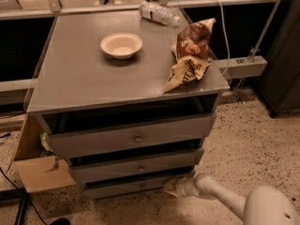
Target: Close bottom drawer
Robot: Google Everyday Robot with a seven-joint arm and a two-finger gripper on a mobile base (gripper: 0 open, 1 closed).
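The bottom drawer (124, 186) is the lowest and narrowest grey front of the cabinet, pulled out a little with a dark gap above it. Its small round knob (142, 185) sits at the centre. My gripper (169, 187) is low at the drawer's right end, against or just beside the front panel, on a white arm (220, 198) reaching in from the bottom right.
The middle drawer (136, 165) and the top drawer (133, 136) are also partly open. On the cabinet top (79, 78) are a bowl (121, 45), a snack bag (191, 53) and a water bottle (158, 13). A cardboard box (40, 172) stands at the left.
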